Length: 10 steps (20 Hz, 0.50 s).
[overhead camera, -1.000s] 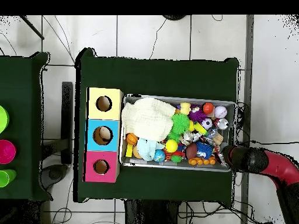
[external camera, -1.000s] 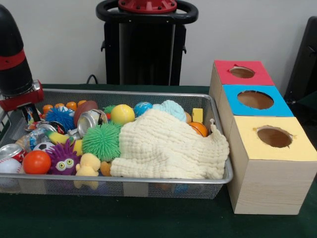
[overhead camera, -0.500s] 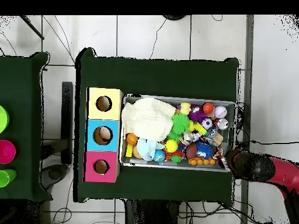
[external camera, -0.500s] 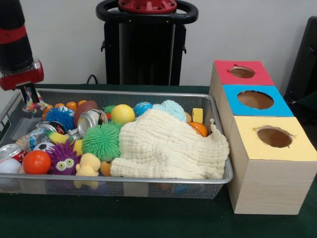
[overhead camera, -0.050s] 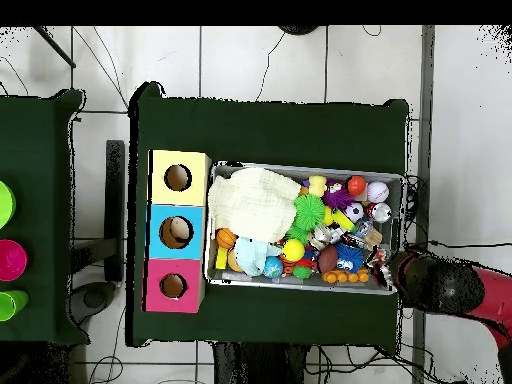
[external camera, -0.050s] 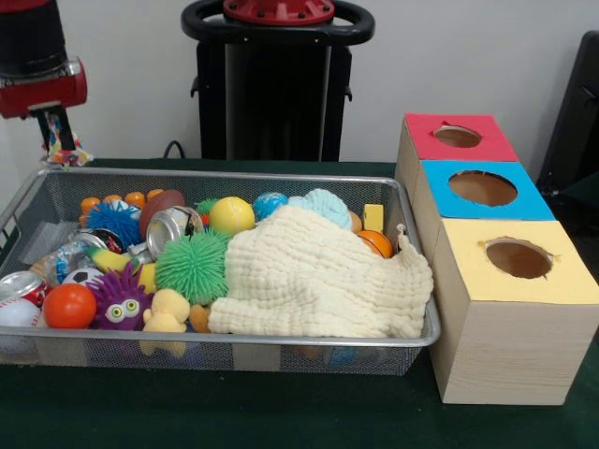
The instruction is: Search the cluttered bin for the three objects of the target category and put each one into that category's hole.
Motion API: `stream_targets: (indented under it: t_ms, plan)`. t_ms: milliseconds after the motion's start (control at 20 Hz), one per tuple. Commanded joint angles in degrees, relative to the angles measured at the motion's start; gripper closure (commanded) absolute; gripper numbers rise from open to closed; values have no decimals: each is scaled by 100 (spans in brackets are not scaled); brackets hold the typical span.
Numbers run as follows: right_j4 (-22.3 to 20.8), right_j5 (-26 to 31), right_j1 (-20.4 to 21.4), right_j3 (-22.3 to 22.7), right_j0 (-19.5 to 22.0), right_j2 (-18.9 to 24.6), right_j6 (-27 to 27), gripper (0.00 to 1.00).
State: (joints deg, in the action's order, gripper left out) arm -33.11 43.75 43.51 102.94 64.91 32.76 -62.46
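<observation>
Crinkled wrapper (external camera, -0.050s: pixel 65 150) dangles, pinched in the gripper (external camera, -0.050s: pixel 58 131) above the bin's (external camera, -0.050s: pixel 281 178) corner.
Cloth (external camera, -0.050s: pixel 323 276) blankets half the toys; three-holed box (external camera, -0.050s: pixel 496 243) sits beside the bin on the green surface (external camera, -0.050s: pixel 234 412).

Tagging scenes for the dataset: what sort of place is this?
Most likely a robotics lab test cell. A green-clothed table holds a wire-mesh bin of mixed toys beside a wooden box with red, blue and yellow holed tops, on a tiled floor strewn with cables.
</observation>
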Motion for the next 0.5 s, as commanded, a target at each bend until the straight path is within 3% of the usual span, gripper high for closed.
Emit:
stream_targets:
  t_ms: [50,500]
  plan:
    - [709,-208,802,771,-742,-499,-1972,100]
    - [1604,-728,1432,1329,-2101,-1289,-3265,100]
